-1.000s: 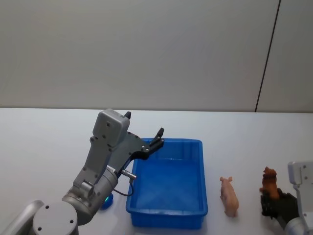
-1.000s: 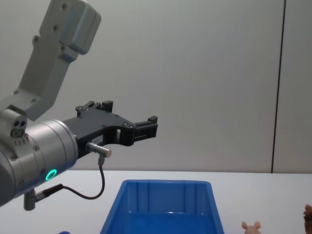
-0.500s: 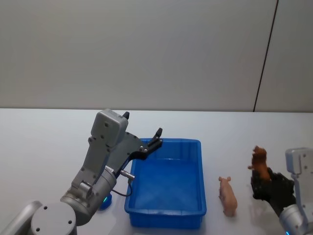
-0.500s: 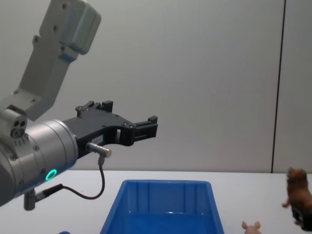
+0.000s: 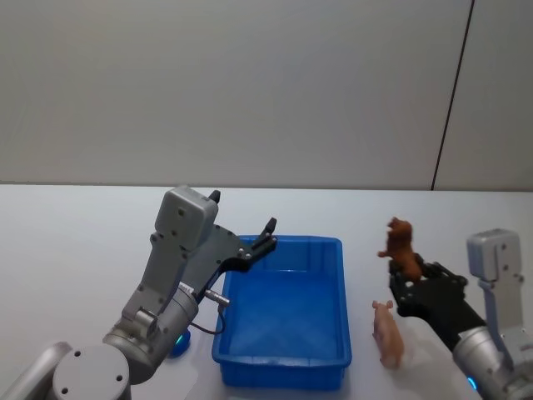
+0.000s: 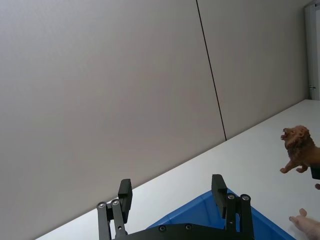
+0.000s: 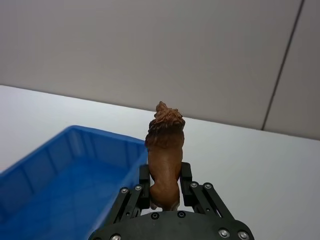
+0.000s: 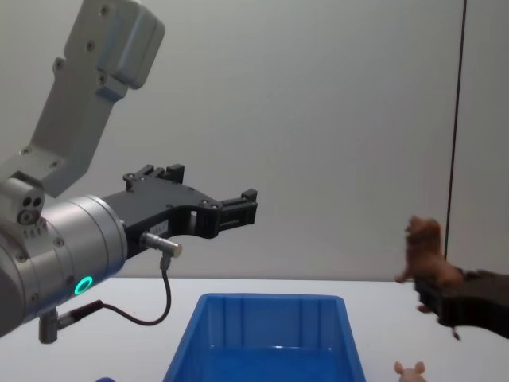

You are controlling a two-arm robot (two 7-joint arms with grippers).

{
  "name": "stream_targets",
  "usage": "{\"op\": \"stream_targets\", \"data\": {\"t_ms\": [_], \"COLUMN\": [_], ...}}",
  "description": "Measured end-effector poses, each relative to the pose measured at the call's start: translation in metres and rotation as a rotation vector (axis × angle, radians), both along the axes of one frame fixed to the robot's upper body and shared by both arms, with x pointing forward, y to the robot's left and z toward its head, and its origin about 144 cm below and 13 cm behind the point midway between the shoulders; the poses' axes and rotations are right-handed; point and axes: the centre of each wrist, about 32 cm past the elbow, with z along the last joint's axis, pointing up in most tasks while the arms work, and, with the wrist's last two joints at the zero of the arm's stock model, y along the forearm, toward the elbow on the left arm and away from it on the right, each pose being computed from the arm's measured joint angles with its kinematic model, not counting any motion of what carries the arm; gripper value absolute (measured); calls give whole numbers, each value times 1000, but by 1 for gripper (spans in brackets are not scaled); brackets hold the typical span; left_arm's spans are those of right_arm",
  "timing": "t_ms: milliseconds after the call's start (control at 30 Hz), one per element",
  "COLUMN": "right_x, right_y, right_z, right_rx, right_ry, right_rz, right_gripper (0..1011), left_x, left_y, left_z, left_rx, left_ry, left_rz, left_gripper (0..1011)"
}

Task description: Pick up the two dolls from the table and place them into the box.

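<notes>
— Beside the box point(image 5: 287, 371), off the table point(image 5: 67, 250) now: brown doll point(image 5: 402, 247), clamped in right gripper point(image 5: 409, 277), nearer than before.
— Drop next, likely; pig doll point(image 5: 388, 333) left on table. Left gripper point(image 5: 244, 212) parted, idle over rim.

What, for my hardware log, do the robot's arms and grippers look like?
The left arm and right arm are silver-grey with boxy pale housings. The left gripper and right gripper are black, two-fingered. The left arm has a green light ring and black cable.
</notes>
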Motion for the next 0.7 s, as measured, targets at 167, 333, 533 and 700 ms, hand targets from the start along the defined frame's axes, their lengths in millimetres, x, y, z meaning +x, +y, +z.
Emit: {"op": "stream_targets", "data": {"t_ms": [167,333,533,700], "right_x": [4,9,17,25], "right_y": [7,16,29,41], "right_z": [5,7,6,1], "right_rx": [15,26,35,36], "right_ry": [-32,-49,-54,-44], "right_rz": [84,165,247,309], "right_gripper": [338,338,338,376], "left_x": [0,0,0,0], "left_y": [0,0,0,0], "left_z": [0,0,0,0], "left_rx": [0,0,0,0], "left_ry": [0,0,0,0], "left_rz": [0,0,0,0], "left_gripper": [1001,1001,1001,1001]}}
